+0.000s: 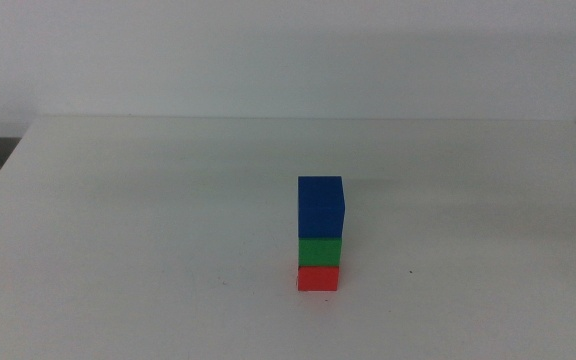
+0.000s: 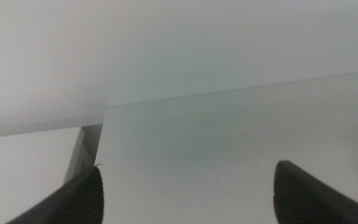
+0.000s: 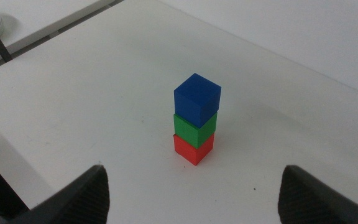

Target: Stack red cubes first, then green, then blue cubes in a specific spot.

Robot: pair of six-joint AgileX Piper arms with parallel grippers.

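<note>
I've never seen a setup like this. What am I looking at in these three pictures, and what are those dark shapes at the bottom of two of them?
This is a robot with two arms at a white table. One picture looks down over the table from the front; the other two come from cameras on each arm's wrist. The dark shapes are each tool's two jaws: the left tool and the right tool, both open and holding nothing. On the table stands a small tower: a red cube at the bottom, a green cube on it, a blue cube on top. Both arms wait away from it.
</note>
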